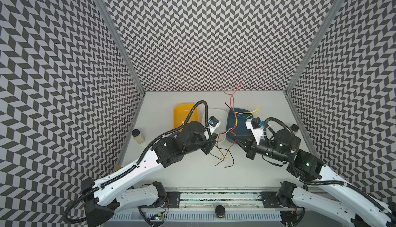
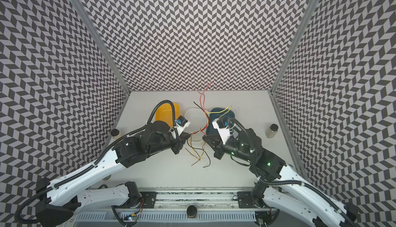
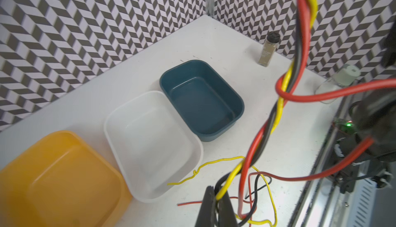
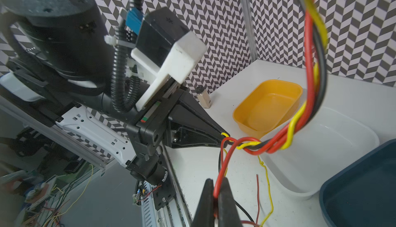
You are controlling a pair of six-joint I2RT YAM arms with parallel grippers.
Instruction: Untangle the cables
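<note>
Right claw point(image 4: 216, 191) pinches one red strand and left claw point(image 3: 216, 196) a yellow and a black strand of the cables point(image 3: 302, 22), whose plaited length stands up above both, loose ends trailing on the surface point(image 3: 214, 43) beside the white tub point(image 3: 150, 140) and blue tub point(image 3: 203, 99). Light, springy, slick-looking wires like these should unwind best gripped close to the twist, not at the floppy ends.

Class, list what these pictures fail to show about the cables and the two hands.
cables: upper ends cut off by the top edge, both wrist views.
left hand, right hand: which cable each pinches is too small to tell in top views.
jar: label blurred, left wrist view.
</note>
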